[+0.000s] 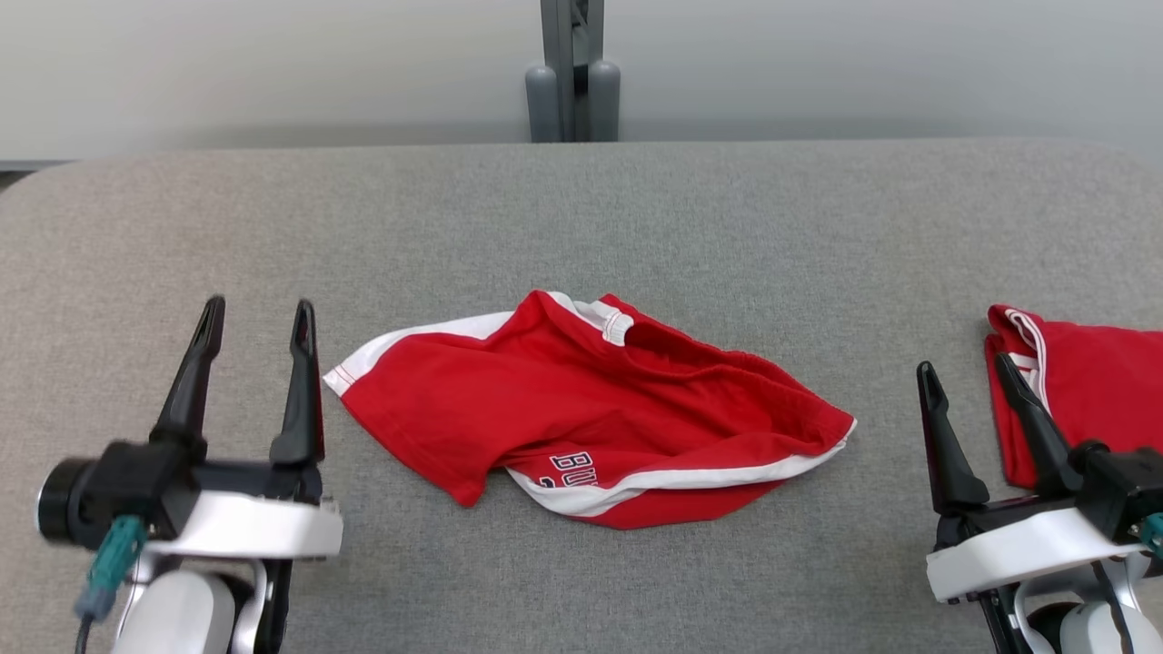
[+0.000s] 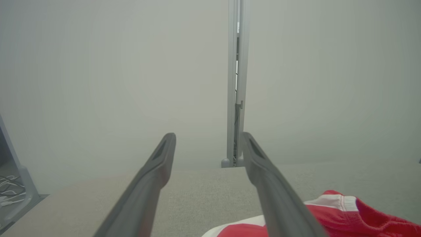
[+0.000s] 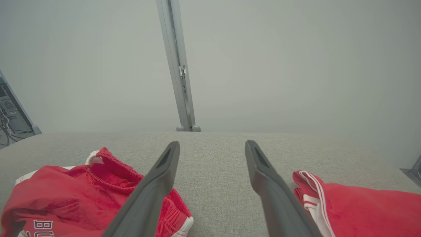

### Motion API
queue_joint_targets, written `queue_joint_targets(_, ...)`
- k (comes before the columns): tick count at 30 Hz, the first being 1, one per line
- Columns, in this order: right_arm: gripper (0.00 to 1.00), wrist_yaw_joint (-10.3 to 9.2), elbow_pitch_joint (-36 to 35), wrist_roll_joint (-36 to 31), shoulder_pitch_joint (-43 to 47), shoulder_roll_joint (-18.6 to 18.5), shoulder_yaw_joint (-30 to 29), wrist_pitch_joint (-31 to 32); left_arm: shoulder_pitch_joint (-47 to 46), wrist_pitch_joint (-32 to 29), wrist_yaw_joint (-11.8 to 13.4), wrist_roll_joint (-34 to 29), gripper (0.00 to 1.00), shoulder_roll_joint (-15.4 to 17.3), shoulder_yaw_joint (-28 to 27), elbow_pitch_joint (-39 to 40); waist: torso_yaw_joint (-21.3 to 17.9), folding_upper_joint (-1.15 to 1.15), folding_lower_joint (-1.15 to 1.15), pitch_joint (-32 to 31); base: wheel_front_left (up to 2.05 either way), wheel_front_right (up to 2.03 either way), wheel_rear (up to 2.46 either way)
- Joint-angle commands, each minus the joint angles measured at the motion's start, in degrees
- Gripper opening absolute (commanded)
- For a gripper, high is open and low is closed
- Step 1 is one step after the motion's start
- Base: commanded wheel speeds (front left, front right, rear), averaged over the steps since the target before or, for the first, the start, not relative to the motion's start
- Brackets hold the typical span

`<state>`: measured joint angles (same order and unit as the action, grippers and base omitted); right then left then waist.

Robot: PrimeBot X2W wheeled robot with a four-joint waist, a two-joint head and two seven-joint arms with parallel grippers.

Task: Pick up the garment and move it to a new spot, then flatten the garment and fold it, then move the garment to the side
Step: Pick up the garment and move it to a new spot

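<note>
I'm holding my left hand (image 1: pixel 259 309) and right hand (image 1: pixel 963 363) spread wide and empty, flanking the crumpled red garment (image 1: pixel 581 409) on the counter (image 1: pixel 581 227).

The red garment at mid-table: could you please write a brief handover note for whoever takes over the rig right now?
Left gripper: open, empty, just left of the garment.
Right gripper: open, empty, between the garment and a second red garment at the table's right edge.
The garment lies crumpled mid-table, neither flattened nor folded.
Done: at most the first move; cannot tell.
Left to do: flatten, fold, move it aside.
</note>
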<state>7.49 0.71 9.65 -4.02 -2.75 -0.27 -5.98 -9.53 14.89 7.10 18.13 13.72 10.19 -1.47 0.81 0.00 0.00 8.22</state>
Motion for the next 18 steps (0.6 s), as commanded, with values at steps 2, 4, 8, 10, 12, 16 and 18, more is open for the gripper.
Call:
queue_joint_targets(2,1.0,0.0,-0.23,-0.58,1.32,-0.3,-0.35,0.59,3.21,0.18,0.42,-1.0,1.0,0.43,-0.52,1.63,0.22,0.0,0.0,-1.38,0.0,0.0,0.0)
queue_joint_targets(4,1.0,0.01,-0.44,-0.99,1.85,-0.3,-0.45,0.9,5.3,0.18,0.81,-1.36,1.0,0.46,-0.83,2.62,0.22,0.0,0.0,-2.11,0.0,0.0,0.0)
queue_joint_targets(8,1.0,0.0,-0.8,-1.35,3.42,-0.29,-0.5,1.62,9.11,0.19,1.76,-1.51,1.0,0.29,-1.18,4.18,0.05,0.0,0.0,-3.4,0.0,0.0,0.0)
queue_joint_targets(10,1.0,0.01,-0.99,-1.26,4.01,-0.3,-0.6,1.83,10.67,0.11,2.24,-1.83,1.0,0.33,-1.0,4.83,0.0,0.0,0.0,-3.95,0.0,0.0,0.0)
queue_joint_targets(12,1.0,0.01,-1.05,-1.23,4.83,-0.29,-0.71,2.0,12.04,-0.35,2.67,-1.92,1.0,0.38,-0.85,5.39,-0.02,0.0,0.0,-4.59,0.0,0.0,0.0)
queue_joint_targets(16,1.0,0.0,-1.23,-1.25,5.91,-0.29,-1.01,2.32,13.65,-1.26,3.08,-1.82,1.0,0.6,-0.59,5.79,-0.07,0.0,0.0,-5.43,0.0,0.0,0.0)
queue_joint_targets(18,1.0,0.01,-1.47,-1.31,6.49,-0.29,-1.08,2.35,14.36,-1.9,3.2,-1.95,1.0,0.87,-0.44,5.87,-0.2,0.0,0.0,-5.96,0.0,0.0,0.0)
